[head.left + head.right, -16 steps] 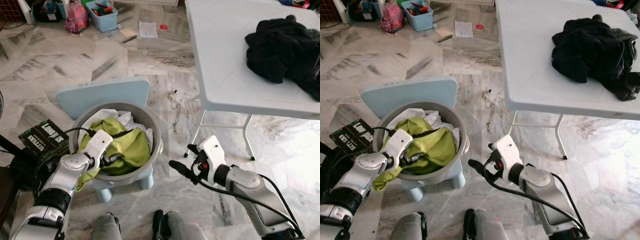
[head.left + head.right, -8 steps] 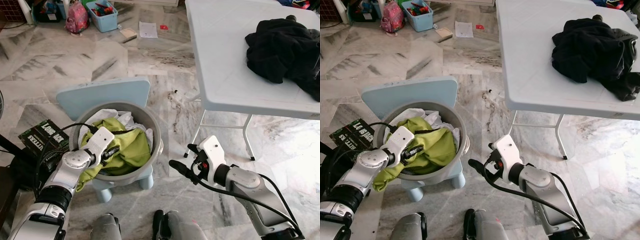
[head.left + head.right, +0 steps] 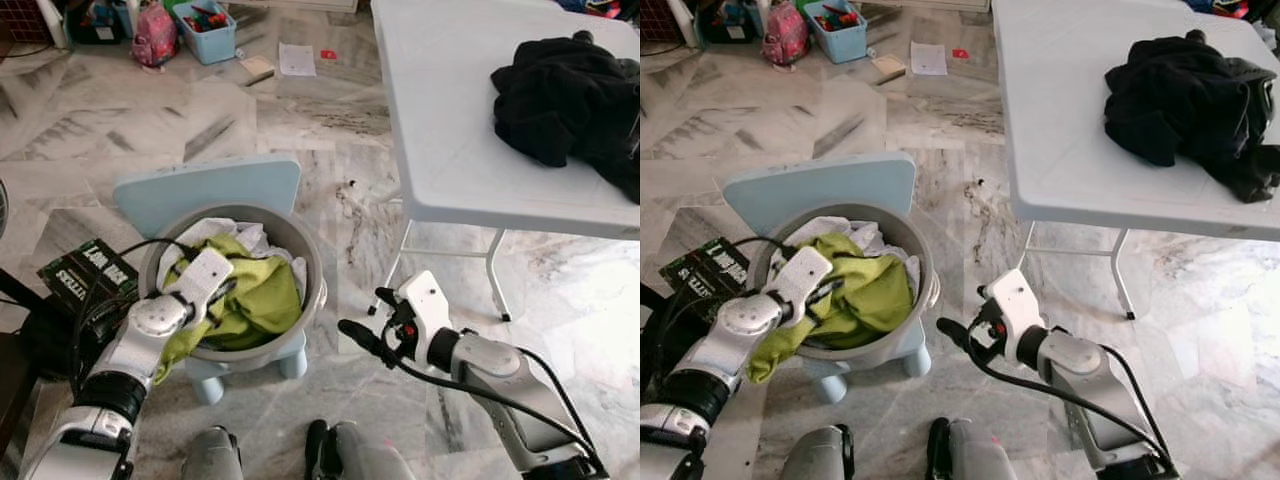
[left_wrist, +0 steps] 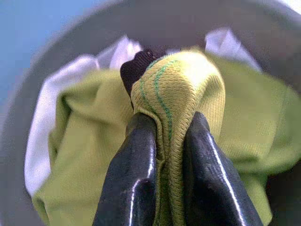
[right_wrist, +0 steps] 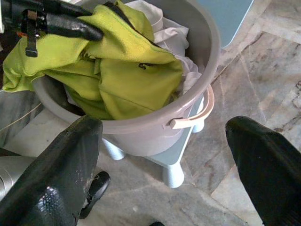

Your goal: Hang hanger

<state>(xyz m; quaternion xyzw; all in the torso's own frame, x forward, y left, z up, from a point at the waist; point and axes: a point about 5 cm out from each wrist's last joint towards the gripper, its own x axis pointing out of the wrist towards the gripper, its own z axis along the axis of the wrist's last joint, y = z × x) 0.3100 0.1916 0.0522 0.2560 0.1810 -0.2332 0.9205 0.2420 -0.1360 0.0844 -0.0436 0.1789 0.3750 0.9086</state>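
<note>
Left eye view: marble floor (image 3: 300, 130), white table (image 3: 450, 120) beside bucket (image 3: 305, 262); left hand (image 4: 162, 155) pinches green cloth (image 4: 188, 84), right hand (image 5: 160, 165) wide.

Daylight is washing evenly over the scene, glaring off the marble floor (image 3: 300, 110) and white surface (image 3: 450, 120); beyond the left tool (image 4: 167, 141), the bucket is blurring.

black clothes (image 3: 570, 95) heaped on white table (image 3: 450, 130).

White lettering on the dark box (image 3: 88, 275) cannot be read.
</note>
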